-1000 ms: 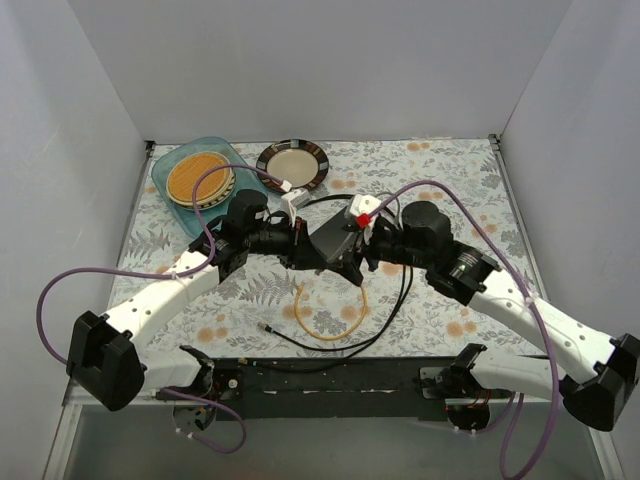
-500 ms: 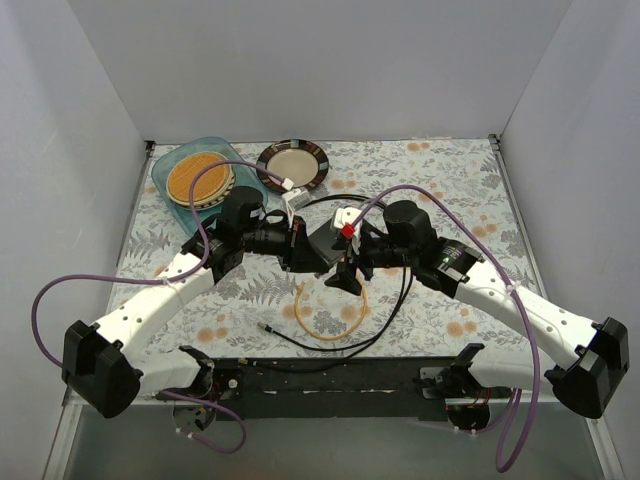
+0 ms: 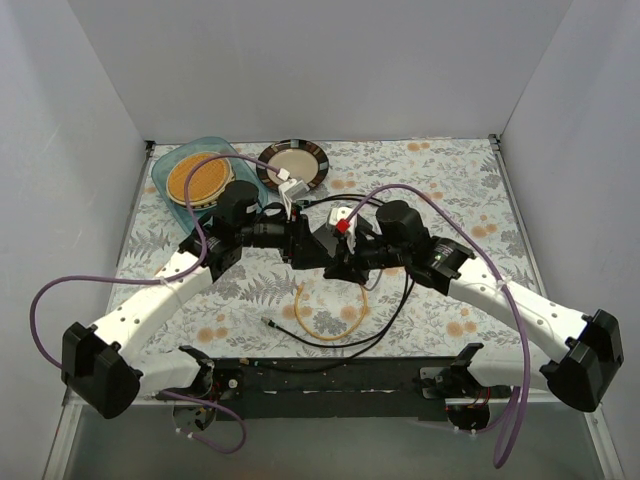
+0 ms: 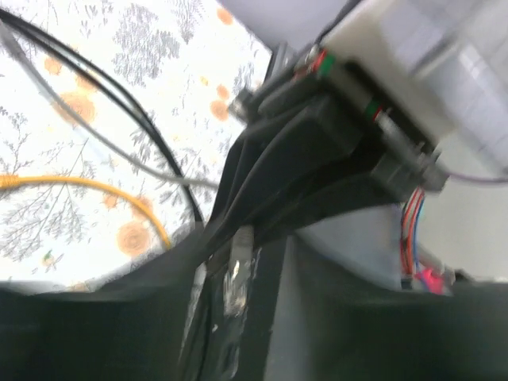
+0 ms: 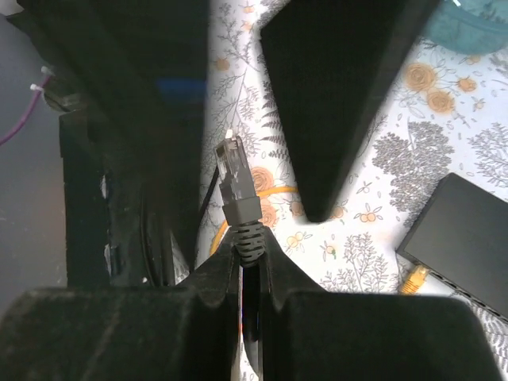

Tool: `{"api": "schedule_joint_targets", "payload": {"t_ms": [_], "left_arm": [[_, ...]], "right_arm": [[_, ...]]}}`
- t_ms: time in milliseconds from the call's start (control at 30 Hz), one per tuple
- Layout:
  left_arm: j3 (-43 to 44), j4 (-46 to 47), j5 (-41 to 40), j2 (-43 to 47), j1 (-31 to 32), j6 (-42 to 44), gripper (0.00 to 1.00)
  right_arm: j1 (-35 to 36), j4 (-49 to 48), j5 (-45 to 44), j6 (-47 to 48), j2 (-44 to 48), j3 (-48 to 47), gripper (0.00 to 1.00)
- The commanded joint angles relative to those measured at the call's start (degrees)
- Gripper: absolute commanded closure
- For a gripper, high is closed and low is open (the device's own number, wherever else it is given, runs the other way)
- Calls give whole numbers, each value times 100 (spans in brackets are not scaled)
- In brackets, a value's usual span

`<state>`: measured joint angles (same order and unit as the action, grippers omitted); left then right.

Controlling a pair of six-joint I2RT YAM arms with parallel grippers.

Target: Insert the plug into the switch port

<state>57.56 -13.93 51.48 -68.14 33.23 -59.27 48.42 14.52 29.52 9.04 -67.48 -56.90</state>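
My right gripper (image 5: 248, 254) is shut on the grey ribbed boot of the plug (image 5: 232, 171), whose clear connector sticks out past the fingertips. Dark fingers (image 5: 341, 95) of my left gripper stand wide apart on either side of it, so that gripper (image 3: 303, 248) is open. Both grippers meet mid-table, the right gripper (image 3: 338, 260) just right of the left. The plug (image 4: 238, 274) shows blurred in the left wrist view. A yellow-orange cable (image 3: 330, 318) loops on the cloth. The flat dark switch (image 5: 464, 238) lies beside them with a yellow end (image 5: 413, 278) at its edge; I cannot make out its ports.
Black cables (image 3: 385, 310) trail across the flowered cloth near the yellow loop. At the back left stand a teal tray (image 3: 165, 170) holding a round woven mat and a brown-rimmed plate (image 3: 293, 163). White walls close in three sides.
The right gripper came in from the right and shut on the plug's boot. The left gripper, shut before, has opened. The left gripper rose slightly and the right one came down slightly.
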Motion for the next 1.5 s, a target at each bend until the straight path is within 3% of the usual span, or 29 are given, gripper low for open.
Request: {"api": "schedule_joint_targets", "payload": {"t_ms": [0, 133, 300, 567, 700, 833, 933, 1133, 1267, 1467], "left_arm": [[308, 269, -768, 415, 78, -103, 24], [212, 145, -2219, 792, 34, -191, 2], [-200, 417, -3625, 1565, -19, -357, 2], [-324, 462, -3356, 1269, -63, -358, 2], [-351, 523, -3232, 1040, -63, -419, 2], [-360, 550, -3241, 1004, -63, -437, 2], [-351, 532, -3215, 1013, -63, -446, 2], [-491, 638, -2995, 917, -71, -629, 2], [-579, 690, -2837, 829, -71, -674, 2], [-772, 796, -2591, 644, -71, -727, 7]], "right_arm": [[27, -494, -455, -236, 349, -207, 99], [27, -661, -1210, -376, 990, -286, 99], [18, -723, -2151, -376, 2045, -645, 99], [18, -1153, -3994, -17, 3346, -971, 99], [27, -970, -4446, 247, 3198, -1085, 99], [18, -85, -4157, 309, 2549, -1121, 99], [27, 86, -3814, 283, 2030, -482, 99], [18, -685, -2558, -16, 1152, 1119, 99], [0, -819, -1715, -86, 649, 1322, 99], [-52, -1381, -1212, -350, 675, 1524, 99]]}}
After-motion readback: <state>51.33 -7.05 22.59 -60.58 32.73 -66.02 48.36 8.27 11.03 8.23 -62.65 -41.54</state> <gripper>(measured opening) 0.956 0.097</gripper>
